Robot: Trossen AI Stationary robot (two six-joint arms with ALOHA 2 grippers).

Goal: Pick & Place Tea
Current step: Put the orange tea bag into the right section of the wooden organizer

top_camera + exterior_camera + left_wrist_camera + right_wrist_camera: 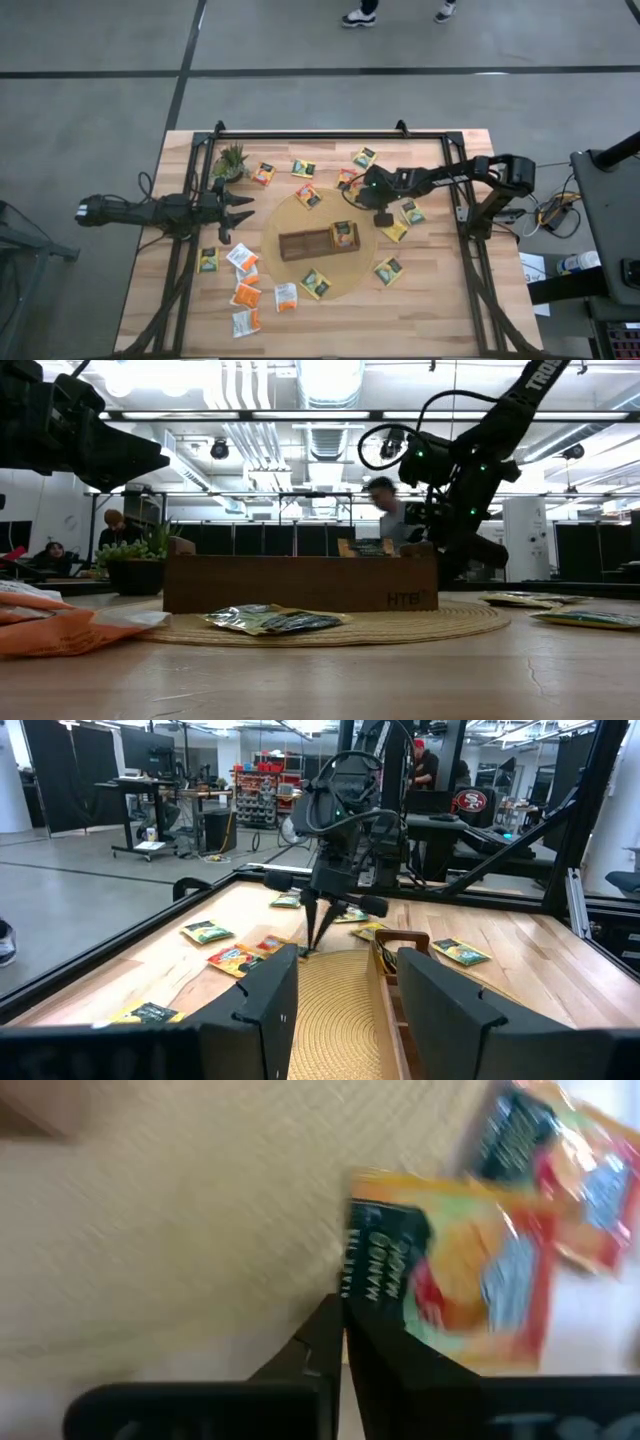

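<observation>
- pick step: right gripper (342, 1320) pressed together at edge of an orange sachet (450, 1270), apparently pinching it
- left gripper (340, 995) spread, waiting
- next: open right gripper again

A round woven mat (352, 272) lies on the wooden table (430, 300), its far edge right under the right pincer (347, 184). On the mat's middle, nearer the table's front than that pincer, stands a brown divided tray (300, 237). A small green potted plant (231, 160) stands just beside the left pincer (245, 207), on its far side. A black frame (330, 133) rims the table. Beyond it, well past both pincers, a person's shoes (358, 17) show on the grey floor.
</observation>
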